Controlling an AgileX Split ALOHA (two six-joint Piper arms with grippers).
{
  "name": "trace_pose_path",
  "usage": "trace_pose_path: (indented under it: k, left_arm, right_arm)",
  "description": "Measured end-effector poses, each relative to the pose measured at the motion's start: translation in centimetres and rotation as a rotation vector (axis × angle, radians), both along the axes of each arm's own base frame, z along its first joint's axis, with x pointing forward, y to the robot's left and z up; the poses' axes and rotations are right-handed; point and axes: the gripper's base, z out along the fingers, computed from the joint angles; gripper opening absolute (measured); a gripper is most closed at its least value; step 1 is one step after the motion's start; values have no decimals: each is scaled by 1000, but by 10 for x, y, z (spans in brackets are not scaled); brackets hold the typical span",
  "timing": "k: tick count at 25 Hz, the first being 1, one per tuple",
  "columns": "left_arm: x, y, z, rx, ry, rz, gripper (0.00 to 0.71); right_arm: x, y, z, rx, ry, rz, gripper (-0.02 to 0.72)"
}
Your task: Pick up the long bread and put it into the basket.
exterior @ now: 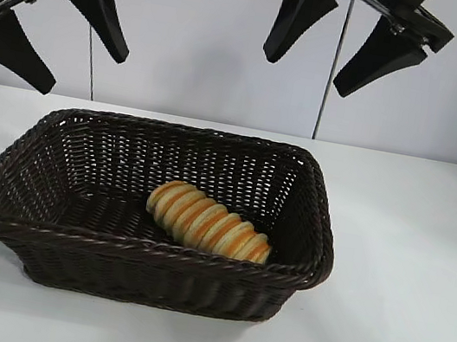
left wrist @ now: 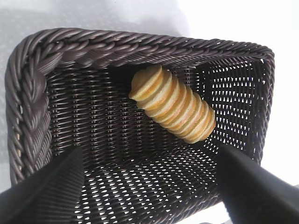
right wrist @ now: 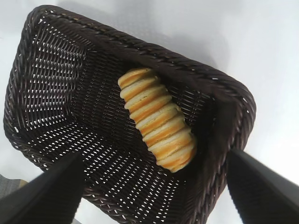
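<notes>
The long bread (exterior: 209,221), golden-tan with orange-brown stripes, lies on the floor of the dark brown wicker basket (exterior: 145,249), towards its right front. It also shows in the left wrist view (left wrist: 173,103) and the right wrist view (right wrist: 158,118). My left gripper (exterior: 58,33) hangs open and empty high above the basket's left end. My right gripper (exterior: 326,49) hangs open and empty high above the basket's right end. Both are well clear of the bread.
The basket stands on a white table (exterior: 420,282) in front of a pale wall. Bare tabletop lies to the right of the basket and in front of it.
</notes>
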Motion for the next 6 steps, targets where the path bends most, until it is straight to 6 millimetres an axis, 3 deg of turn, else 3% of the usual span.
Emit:
trace_pose_path:
  k: [6]
  left_arm:
    - [0, 0, 0, 0, 0, 0, 565]
  right_arm:
    - [-1, 0, 0, -2, 6, 2, 601]
